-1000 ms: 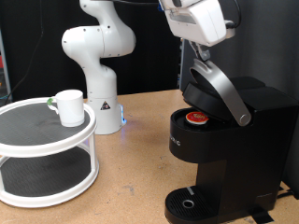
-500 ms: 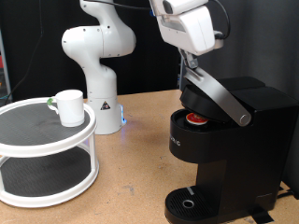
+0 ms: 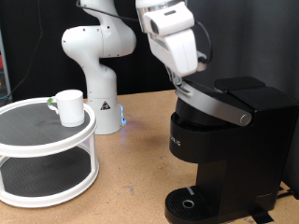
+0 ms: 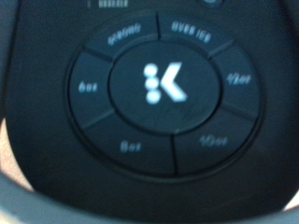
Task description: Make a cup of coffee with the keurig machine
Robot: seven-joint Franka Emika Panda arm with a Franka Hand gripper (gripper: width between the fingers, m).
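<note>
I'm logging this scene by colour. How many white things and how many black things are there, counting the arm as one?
White: 3 – cup, two-tier stand, arm with gripper
Black: 1 – keurig machine, lid down
Total: 4

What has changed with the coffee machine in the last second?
The lid of the coffee machine has swung down and now covers the red-topped pod that showed before. The robot hand moved toward the exterior view's left and lower, pressing at the lid. The white mug stayed on the round shelf.
</note>
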